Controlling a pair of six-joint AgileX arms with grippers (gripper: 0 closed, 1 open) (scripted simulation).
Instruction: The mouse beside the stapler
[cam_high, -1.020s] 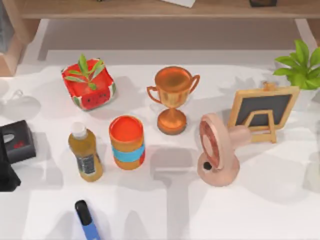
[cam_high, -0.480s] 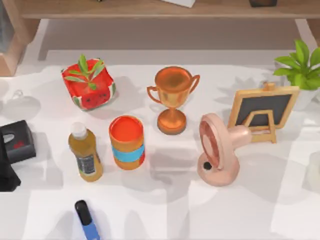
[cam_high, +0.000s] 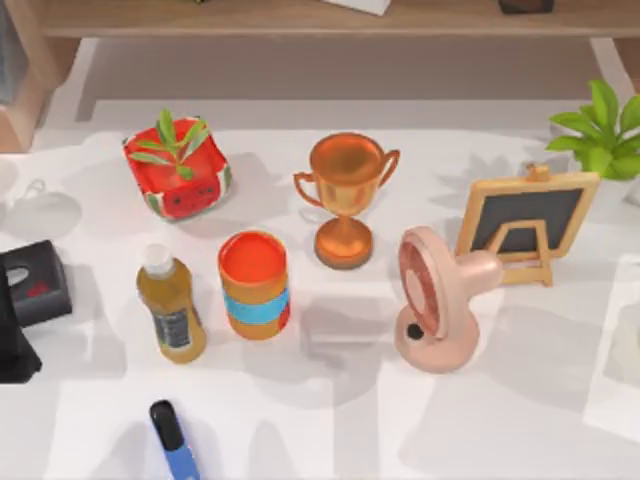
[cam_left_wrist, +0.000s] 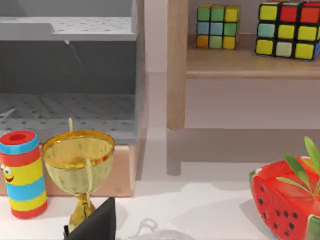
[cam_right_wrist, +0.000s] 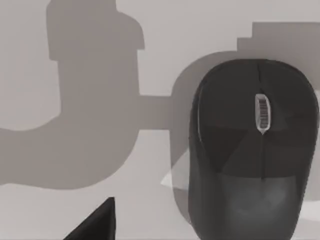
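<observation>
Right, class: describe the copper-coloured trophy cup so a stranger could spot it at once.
On the white table, look midway between the red watermelon-patterned planter and the wood-framed chalkboard easel. The copper-coloured trophy cup stands there, upright. It has two side handles and a round foot.

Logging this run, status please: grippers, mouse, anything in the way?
Right wrist camera directly over the black mouse, mouse lying free on the white table. Nothing beside it in that view.

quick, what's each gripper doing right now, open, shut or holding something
Left gripper: cannot be told.
Right gripper: cannot be told; its wrist camera looks down on the black mouse lying on the table.
</observation>
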